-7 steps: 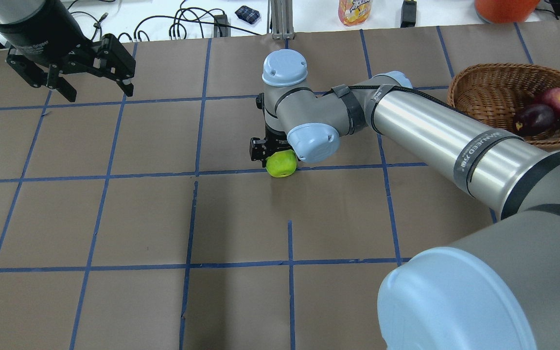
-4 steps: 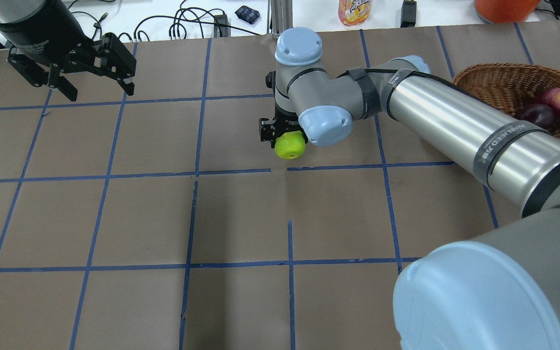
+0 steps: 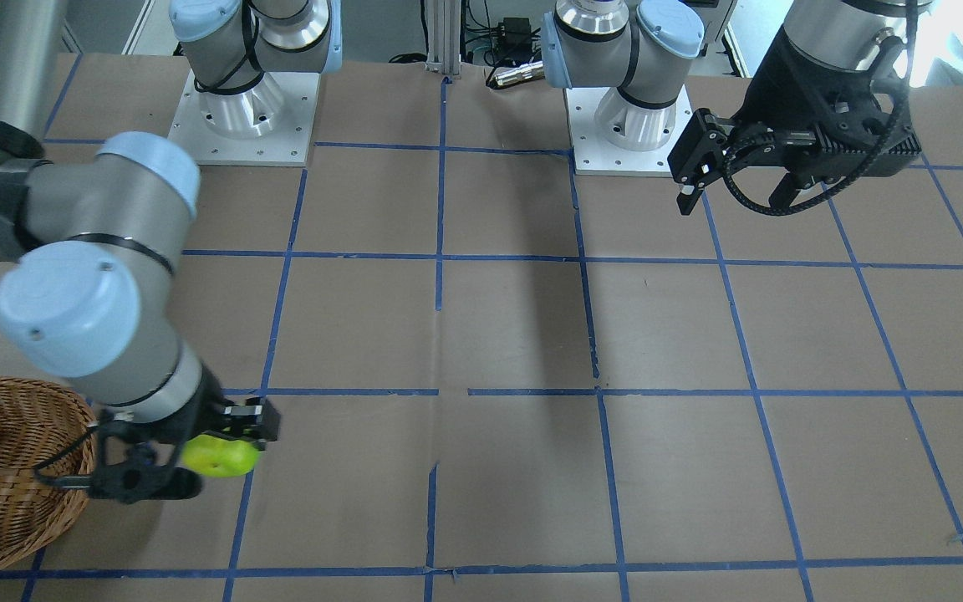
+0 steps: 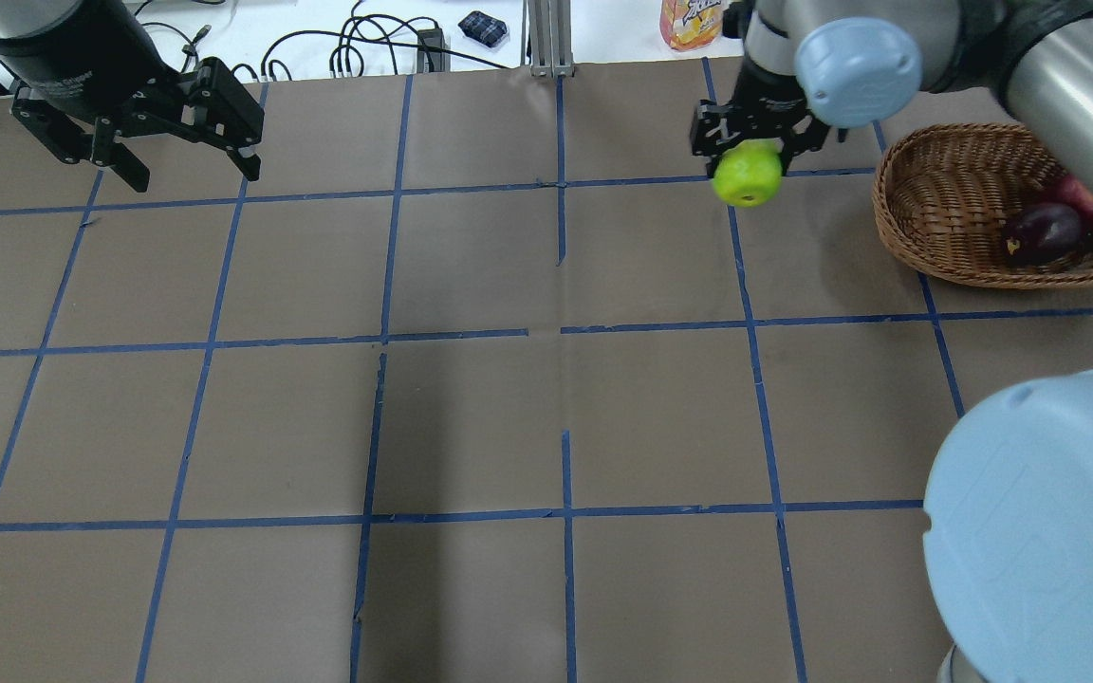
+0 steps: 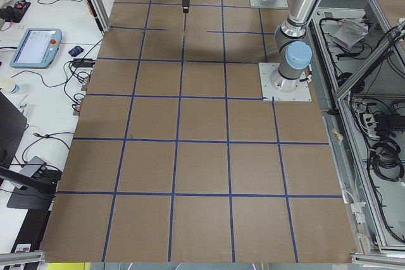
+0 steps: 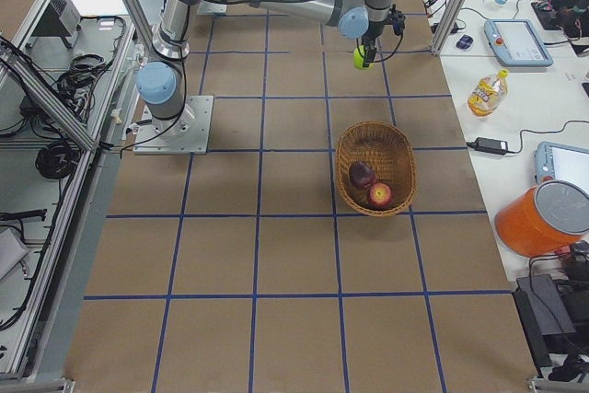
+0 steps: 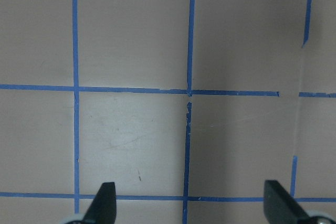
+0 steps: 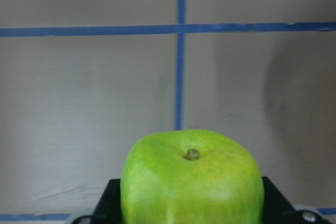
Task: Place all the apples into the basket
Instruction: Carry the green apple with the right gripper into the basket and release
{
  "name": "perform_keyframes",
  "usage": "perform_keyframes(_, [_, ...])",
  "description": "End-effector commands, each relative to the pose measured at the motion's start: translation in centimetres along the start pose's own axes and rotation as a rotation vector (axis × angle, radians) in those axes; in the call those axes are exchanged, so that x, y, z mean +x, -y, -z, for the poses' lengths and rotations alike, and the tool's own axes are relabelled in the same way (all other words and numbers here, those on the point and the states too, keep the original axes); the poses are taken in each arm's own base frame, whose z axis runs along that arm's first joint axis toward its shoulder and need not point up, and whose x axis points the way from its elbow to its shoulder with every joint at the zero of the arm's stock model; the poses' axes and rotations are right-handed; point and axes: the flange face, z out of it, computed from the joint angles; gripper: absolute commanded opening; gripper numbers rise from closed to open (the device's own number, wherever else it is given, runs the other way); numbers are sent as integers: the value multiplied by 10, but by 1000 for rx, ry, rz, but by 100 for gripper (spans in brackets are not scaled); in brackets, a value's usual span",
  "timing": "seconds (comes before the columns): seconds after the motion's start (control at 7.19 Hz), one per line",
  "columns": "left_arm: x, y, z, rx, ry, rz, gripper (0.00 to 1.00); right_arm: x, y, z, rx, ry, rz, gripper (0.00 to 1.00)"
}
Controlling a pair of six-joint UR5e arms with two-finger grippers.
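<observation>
My right gripper is shut on the yellow-green apple and holds it in the air, a short way left of the wicker basket. The apple also shows in the right wrist view and the front view. The maroon apple and the red apple lie in the basket, the red one partly hidden by my right arm. My left gripper is open and empty above the far left of the table; the left wrist view shows only bare table between its fingertips.
My right arm's elbow fills the near right of the overhead view. An orange drink bottle, an orange container and cables lie beyond the table's far edge. The arm bases stand at the robot's side.
My right gripper has lifted the green apple off the table's middle and carried it right and farther away, to just beside the basket. The left arm has not moved.
</observation>
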Motion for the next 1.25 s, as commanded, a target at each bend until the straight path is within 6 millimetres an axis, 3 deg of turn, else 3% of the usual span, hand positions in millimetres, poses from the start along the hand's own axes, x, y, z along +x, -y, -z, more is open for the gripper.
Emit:
perform_keyframes(0.0, [0,1,-7,-13,0,-1,100,132,8,-6,-20,-30,-82,0])
perform_keyframes(0.28, [2,-3,-9,-24,14,-1,100,173,6,-10,-44,-82,-49,0])
perform_keyframes(0.42, [3,-2,-8,-24,14,-2,100,196,6,-24,-59,-80,-63,0])
perform_keyframes(0.56, [2,-4,-8,-37,15,1,100,223,8,-52,-103,-68,-97,6])
perform_keyframes(0.84, [4,-6,-10,-60,14,-2,100,228,6,-70,-125,-42,-114,100])
perform_keyframes(0.97, [4,-4,-8,-54,14,-2,100,230,2,-70,-151,-50,-95,100])
perform_keyframes(1.11, [4,-7,-4,-48,14,-2,100,230,1,-58,-148,-55,-85,100])
